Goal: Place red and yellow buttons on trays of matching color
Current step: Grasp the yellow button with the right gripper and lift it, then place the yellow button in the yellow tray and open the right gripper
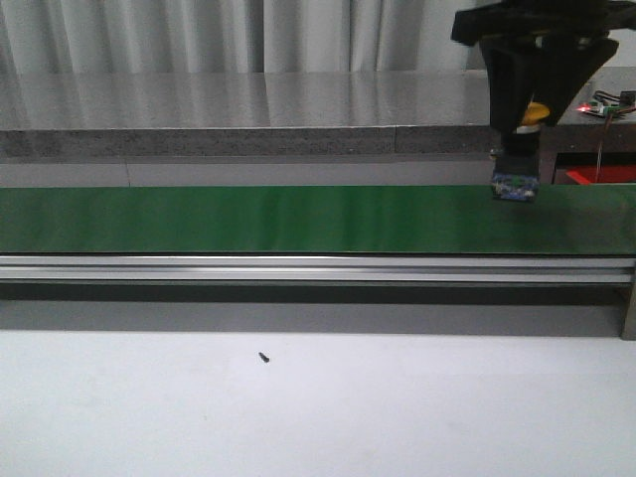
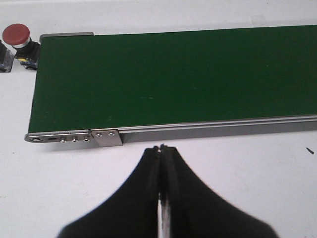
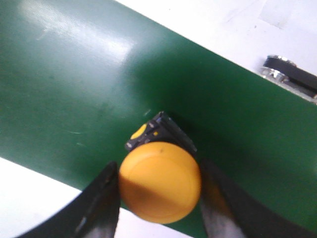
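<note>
We see the yellow button (image 3: 159, 182) clamped in the right pincer (image 3: 159, 198), its base at the green belt (image 1: 248, 219) near the right end; the left pincer (image 2: 162, 148) is pressed together over the white bench (image 2: 223, 173); a red button (image 2: 16, 34) stands beside the belt's end.
</note>
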Tool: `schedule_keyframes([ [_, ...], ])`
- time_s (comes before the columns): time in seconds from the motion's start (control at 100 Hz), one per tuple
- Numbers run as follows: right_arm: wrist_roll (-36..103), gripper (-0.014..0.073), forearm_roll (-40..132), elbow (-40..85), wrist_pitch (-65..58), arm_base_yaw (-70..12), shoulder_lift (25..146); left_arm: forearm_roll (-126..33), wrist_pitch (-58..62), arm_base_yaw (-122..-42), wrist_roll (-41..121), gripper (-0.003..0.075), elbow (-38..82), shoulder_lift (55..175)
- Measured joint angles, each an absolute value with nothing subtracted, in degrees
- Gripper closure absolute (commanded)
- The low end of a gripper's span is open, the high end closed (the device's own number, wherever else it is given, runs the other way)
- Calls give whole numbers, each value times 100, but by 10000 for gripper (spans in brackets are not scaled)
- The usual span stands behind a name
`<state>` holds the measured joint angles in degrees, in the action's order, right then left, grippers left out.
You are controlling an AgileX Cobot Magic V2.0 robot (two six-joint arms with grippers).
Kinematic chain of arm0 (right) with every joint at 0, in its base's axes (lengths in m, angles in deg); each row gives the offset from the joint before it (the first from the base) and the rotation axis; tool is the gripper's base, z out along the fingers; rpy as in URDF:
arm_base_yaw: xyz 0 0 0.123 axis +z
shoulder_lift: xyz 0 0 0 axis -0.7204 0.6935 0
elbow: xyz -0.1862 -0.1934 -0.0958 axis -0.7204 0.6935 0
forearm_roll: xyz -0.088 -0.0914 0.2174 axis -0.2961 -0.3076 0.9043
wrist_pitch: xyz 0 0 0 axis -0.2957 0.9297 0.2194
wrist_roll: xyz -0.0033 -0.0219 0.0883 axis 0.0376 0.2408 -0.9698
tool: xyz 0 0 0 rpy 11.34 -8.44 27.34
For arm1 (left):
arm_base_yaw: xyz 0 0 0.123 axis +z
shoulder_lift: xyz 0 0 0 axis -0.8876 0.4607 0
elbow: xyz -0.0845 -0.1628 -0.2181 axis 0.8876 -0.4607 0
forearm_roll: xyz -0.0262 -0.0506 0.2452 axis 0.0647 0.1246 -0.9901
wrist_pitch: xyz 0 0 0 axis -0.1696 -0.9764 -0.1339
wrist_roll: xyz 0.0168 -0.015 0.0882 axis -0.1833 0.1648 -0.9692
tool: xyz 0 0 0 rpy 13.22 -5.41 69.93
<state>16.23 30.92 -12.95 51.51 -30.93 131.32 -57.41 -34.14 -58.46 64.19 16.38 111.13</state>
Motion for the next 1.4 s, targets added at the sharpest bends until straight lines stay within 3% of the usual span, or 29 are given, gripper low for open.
schedule_keyframes([
  [0.34,1538,451,3128,-850,5322,-4035,12023,-5741,-3414,-5846,6419,740,1638,11113],
  [0.79,1011,451,3092,390,5225,-6459,11498,-5741,-3414,-5846,6419,740,1638,11113],
  [1.4,967,451,3261,1880,3989,-6676,11508,-5741,-3414,-5846,6419,740,1638,11113],
])
